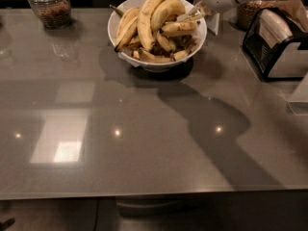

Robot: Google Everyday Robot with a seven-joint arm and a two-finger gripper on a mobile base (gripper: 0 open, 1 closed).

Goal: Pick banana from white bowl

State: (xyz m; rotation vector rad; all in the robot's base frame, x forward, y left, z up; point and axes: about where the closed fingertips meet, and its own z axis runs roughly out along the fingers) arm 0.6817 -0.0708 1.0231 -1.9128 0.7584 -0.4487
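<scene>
The white bowl (pixel 124 19) stands at the back middle of the grey table, heaped with bananas. A short, stubby, fairly straight yellow banana (pixel 176 29) lies across the right side of the heap, beside long curved bananas (pixel 144 20). My gripper (pixel 193 12), on the white arm coming in from the top right, is low over the bowl's right rim. Its tip is right above the short banana's right end. I cannot tell whether it touches the banana.
A glass jar (pixel 49 5) with brown contents stands at the back left. A black and silver appliance (pixel 276 42) stands at the right, with another jar (pixel 250 11) behind it. A pale object (pixel 301 97) sits at the right edge.
</scene>
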